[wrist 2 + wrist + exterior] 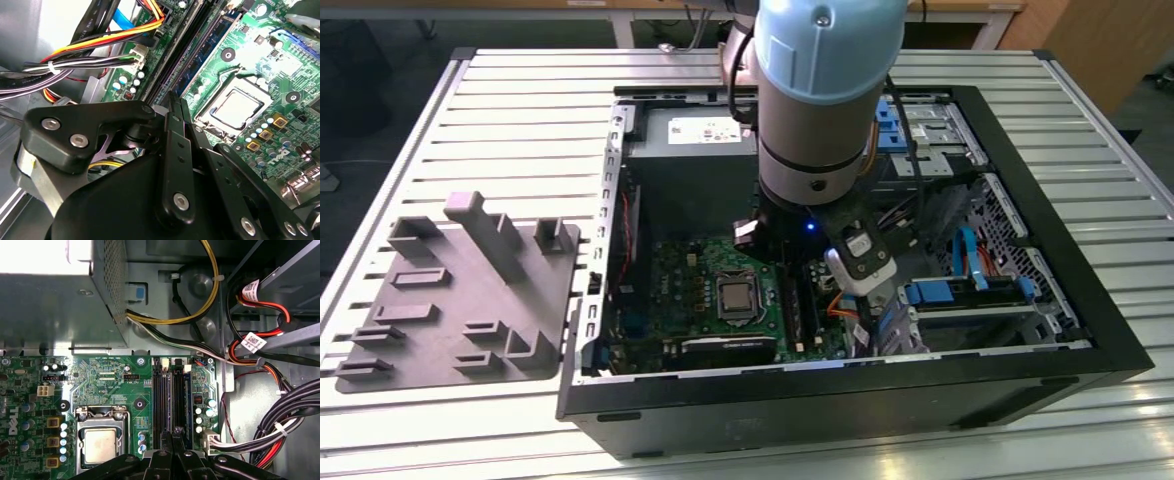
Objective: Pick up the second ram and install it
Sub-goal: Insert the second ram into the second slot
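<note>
Grey tray point(454, 300): lies flat at the exterior view's left, on the slatted metal table point(520, 100), just beside the case wall; several upright blocks rise from it.
Computer case point(854, 400): black, open on top, in the middle of the table.
Power supply point(687, 125): grey box at the far end of the case interior.
Motherboard point(680, 290): green, flat on the case floor, below the power supply in the exterior view.
Processor socket point(738, 297): silver square in its metal frame near the board's middle; it is seen in both wrist views as well.
Arm point(827, 90): pale blue and grey, reaching straight down into the case, to the exterior view's right of the socket.
Gripper point(176, 432): low over the board, with its tips above the middle of the memory slots point(162, 400). In both wrist views the fingers point(172, 130) are drawn close together with only a thin line between them. Whether anything is pinched there cannot be told.
Second ram: I cannot single it out with certainty.
Seated memory stick point(205, 55): dark, with a row of chips, standing in one long slot just beside the line of the fingertips. I cannot tell whether this is the second ram.
Cable bundle point(290, 415): black, red and white leads, tied, running along the case wall beyond the slots.
Blue drive fittings point(941, 292): at the exterior view's right, inside the case.
</note>
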Action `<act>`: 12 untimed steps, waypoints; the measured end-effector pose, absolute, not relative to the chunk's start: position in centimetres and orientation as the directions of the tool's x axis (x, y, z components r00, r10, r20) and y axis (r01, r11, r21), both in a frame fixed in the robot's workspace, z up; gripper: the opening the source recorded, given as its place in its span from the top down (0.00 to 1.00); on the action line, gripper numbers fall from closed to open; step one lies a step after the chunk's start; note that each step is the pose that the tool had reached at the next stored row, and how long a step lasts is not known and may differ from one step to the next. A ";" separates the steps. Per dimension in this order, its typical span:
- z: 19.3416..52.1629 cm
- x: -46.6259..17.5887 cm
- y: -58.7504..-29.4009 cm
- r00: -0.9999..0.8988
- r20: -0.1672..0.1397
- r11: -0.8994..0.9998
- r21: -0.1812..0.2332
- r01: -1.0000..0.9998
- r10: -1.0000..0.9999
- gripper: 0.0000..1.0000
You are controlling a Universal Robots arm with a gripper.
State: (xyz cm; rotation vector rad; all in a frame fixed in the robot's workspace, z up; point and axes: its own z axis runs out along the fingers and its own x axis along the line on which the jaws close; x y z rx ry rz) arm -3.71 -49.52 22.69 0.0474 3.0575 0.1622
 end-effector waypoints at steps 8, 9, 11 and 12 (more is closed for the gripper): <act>22.8 -3.7 -49.5 -0.996 -0.078 0.994 0.106 0.027 0.035 0.88; 22.8 -3.7 -49.5 -0.996 -0.078 0.994 0.105 0.027 0.035 0.88; 22.8 -3.7 -49.5 -0.996 -0.078 0.994 0.105 0.027 0.035 0.88; 22.8 -3.7 -49.5 -0.996 -0.078 0.994 0.105 0.027 0.035 0.88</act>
